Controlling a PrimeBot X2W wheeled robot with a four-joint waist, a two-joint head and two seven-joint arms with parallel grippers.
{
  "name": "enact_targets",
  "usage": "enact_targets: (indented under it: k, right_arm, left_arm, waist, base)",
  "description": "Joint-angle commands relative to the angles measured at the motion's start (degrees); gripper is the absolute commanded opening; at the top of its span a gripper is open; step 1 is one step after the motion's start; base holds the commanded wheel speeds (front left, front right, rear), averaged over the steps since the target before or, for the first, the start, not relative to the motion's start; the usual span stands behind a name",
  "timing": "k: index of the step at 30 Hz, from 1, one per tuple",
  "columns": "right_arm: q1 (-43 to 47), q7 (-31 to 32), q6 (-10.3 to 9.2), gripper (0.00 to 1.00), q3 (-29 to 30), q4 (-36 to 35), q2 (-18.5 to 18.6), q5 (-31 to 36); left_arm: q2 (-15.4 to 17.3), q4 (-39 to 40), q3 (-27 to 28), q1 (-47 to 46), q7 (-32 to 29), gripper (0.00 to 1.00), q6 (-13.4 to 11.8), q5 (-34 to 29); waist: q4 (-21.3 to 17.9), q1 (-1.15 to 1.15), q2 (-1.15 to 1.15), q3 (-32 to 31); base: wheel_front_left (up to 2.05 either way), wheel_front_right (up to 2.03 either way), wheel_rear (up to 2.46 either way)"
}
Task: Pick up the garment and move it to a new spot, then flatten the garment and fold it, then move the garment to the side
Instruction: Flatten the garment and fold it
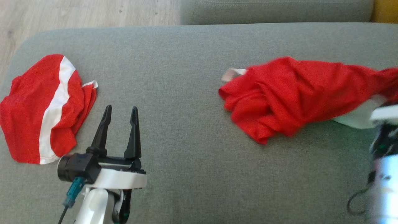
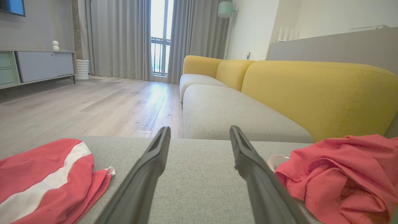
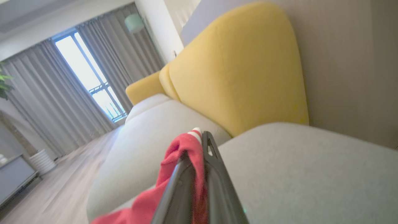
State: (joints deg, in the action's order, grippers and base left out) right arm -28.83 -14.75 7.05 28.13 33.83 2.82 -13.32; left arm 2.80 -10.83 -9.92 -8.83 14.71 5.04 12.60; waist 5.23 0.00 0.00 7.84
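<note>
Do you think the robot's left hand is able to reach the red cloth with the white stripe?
Probably yes. The left hand is open and empty, and the striped red cloth lies right beside it on the grey cushion, to its left, with nothing between them.

Light source: daylight from the window, blown out between the curtains.
Glare: pale sheen on the floor below the window.
Shadows: soft, faint beneath the red garment.
Blur: right arm and adjoining garment end smeared; right wrist view streaked far from the window.
Distortion: wide-angle stretching at wrist-view edges.
</note>
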Motion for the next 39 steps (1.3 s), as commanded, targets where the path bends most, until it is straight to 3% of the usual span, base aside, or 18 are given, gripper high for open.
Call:
enact_targets:
  k: [1, 7, 12, 17, 20, 26, 30, 31, 32, 33, 36, 39]
  right_arm:
    - [-4.2, 0.4, 0.44, 0.0, -0.6, -3.2, 0.2, 1.4]
    - [-16.3, 5.9, 0.44, 0.0, 5.8, -12.0, 2.8, 8.6]
    - [-23.3, 10.3, 0.44, 0.0, 1.3, -18.8, 1.7, 11.3]
    - [-19.6, 13.3, 0.44, 0.0, -10.5, -22.4, 0.2, 10.3]
    - [-13.4, 14.1, 0.44, 0.0, -19.7, -21.0, 0.1, 4.2]
    - [-0.6, 12.0, 0.44, 0.0, -40.9, -11.9, 0.1, -4.1]
    - [2.7, 9.0, 0.44, 0.0, -54.0, -3.9, 0.1, -8.9]
    - [2.7, 8.2, 0.44, 0.22, -56.8, -2.9, 0.1, -10.2]
    - [2.5, 7.6, 0.44, 0.91, -59.5, -2.2, 0.1, -11.1]
    - [2.3, 7.4, 0.44, 1.0, -61.9, -1.7, 0.1, -12.3]
    - [0.7, 6.7, 0.44, 1.0, -67.1, -1.3, 0.1, -15.4]
    - [-1.3, 5.3, 0.44, 1.0, -67.5, 0.2, 0.1, -16.4]
  left_arm:
    - [0.1, 2.0, 1.7, -0.8, 0.3, 1.0, -0.4, 0.2]
    - [0.1, 2.1, 1.4, 0.1, 0.3, 1.0, -0.7, 1.4]
    - [0.1, 2.4, 1.2, 0.6, 0.3, 1.0, -1.2, 2.7]
    - [0.1, 2.3, 0.8, 1.2, 0.3, 1.0, -1.5, 3.4]
    - [0.1, 2.3, 0.4, 1.2, 0.3, 1.0, -1.6, 3.8]
    - [0.1, 2.0, 0.4, 0.7, 0.3, 1.0, -1.7, 4.1]
    - [0.1, 0.6, -1.0, 0.2, 0.3, 1.0, -1.2, 4.0]
    - [0.1, 0.3, -1.4, 0.0, 0.3, 1.0, -1.2, 4.1]
    - [0.1, 0.1, -1.8, -0.2, 0.3, 1.0, -1.2, 4.1]
    - [0.1, 0.0, -2.0, -0.4, 0.3, 1.0, -1.2, 4.2]
    - [0.1, -0.2, -2.2, -0.6, 0.3, 1.0, -1.4, 4.1]
    - [0.1, -0.1, -1.7, -0.3, 0.3, 1.0, -1.6, 3.9]
  waist:
    - [-0.3, 0.0, 0.0, -0.4]
    - [-0.1, 0.0, 0.0, -1.6]
    - [1.1, 0.0, 0.0, -2.6]
    - [2.7, 0.0, 0.0, -2.9]
    - [3.9, 0.0, 0.0, -2.7]
    - [5.2, 0.0, 0.0, -1.4]
    - [6.4, 0.0, 0.0, -1.3]
    - [6.7, 0.0, 0.0, -1.3]
    - [6.9, 0.0, 0.0, -1.3]
    - [7.0, 0.0, 0.0, -1.3]
    - [7.0, 0.0, 0.0, -1.5]
    - [6.4, 0.0, 0.0, -1.8]
  base:
    - [0.0, 0.0, 0.0]
    - [0.0, 0.0, 0.0]
    - [0.0, 0.0, 0.0]
    - [0.0, 0.0, 0.0]
    - [0.0, 0.0, 0.0]
    - [0.0, 0.0, 0.0]
    - [0.0, 0.0, 0.0]
    - [0.0, 0.0, 0.0]
    - [0.0, 0.0, 0.0]
    - [0.0, 0.0, 0.0]
    - [0.0, 0.0, 0.0]
    - [0.0, 0.0, 0.0]
